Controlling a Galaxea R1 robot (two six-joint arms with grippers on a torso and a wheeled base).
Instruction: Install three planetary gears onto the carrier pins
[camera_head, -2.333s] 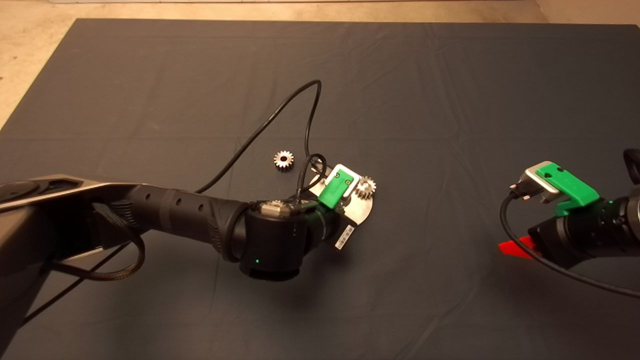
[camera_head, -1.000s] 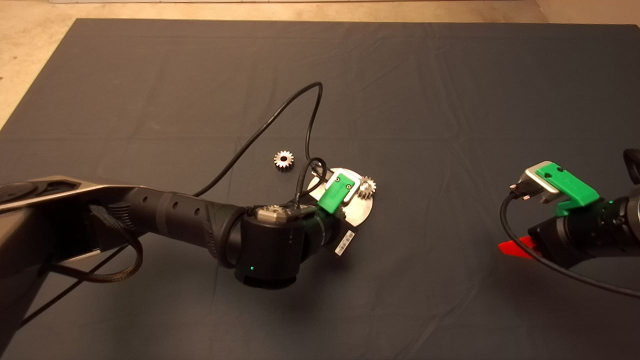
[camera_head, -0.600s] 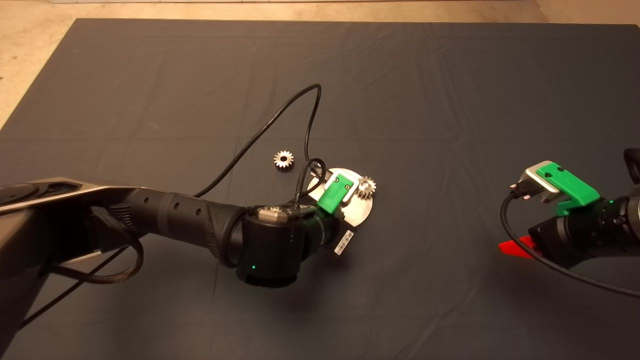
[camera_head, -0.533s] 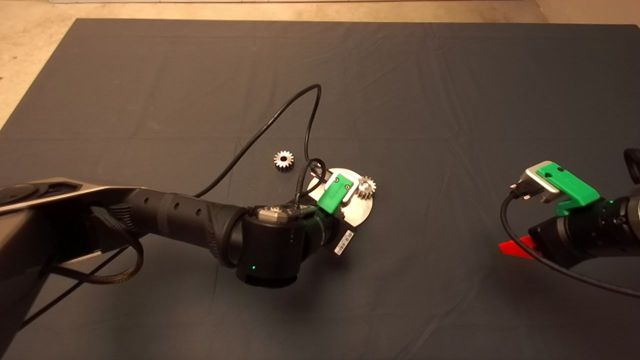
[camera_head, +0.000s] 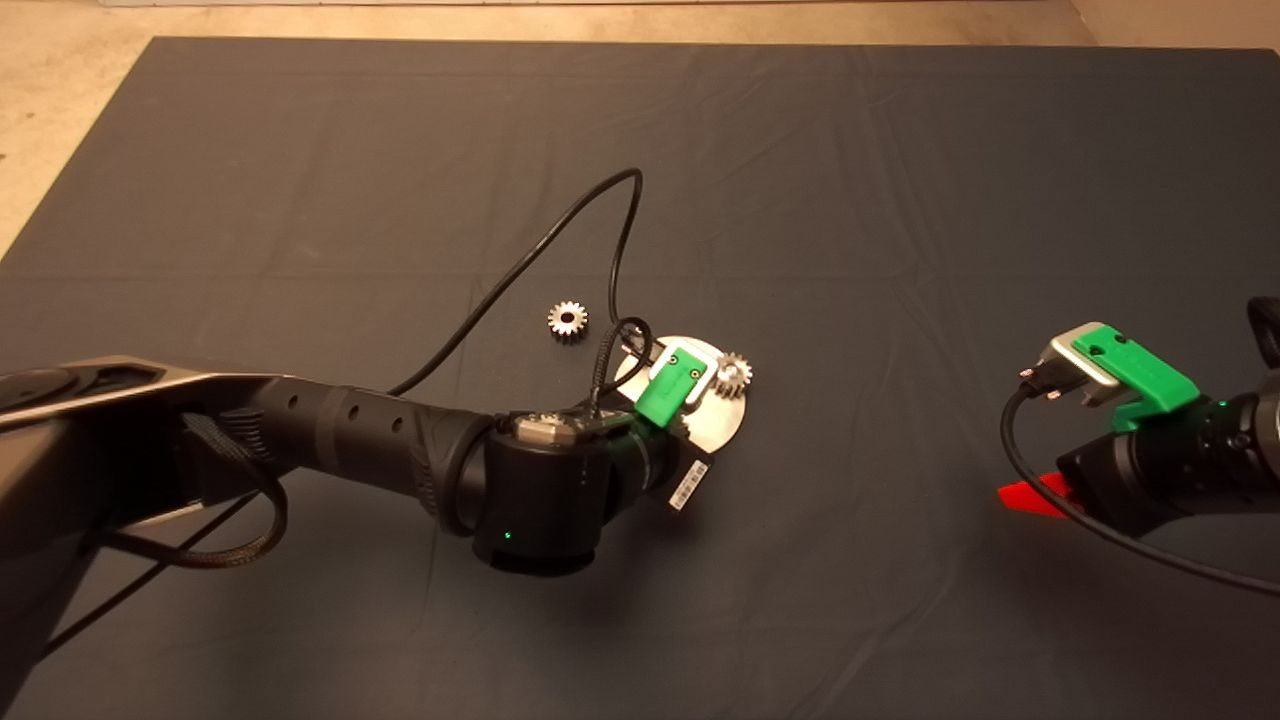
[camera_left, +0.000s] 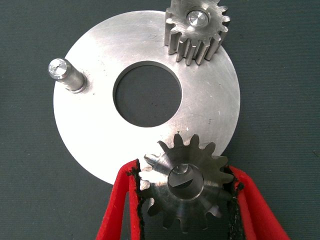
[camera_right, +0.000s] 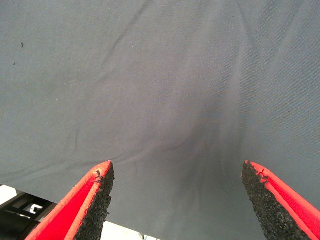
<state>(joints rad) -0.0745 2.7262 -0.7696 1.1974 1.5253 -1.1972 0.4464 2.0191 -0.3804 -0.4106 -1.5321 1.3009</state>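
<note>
A gear is clamped by the left gripper over the disc, hidden from overhead; the right gripper is about half open.

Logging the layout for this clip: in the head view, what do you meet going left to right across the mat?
Left arm → loose gear → left gripper over the disc → gear seated on a pin → right gripper, parked at the right edge.
</note>
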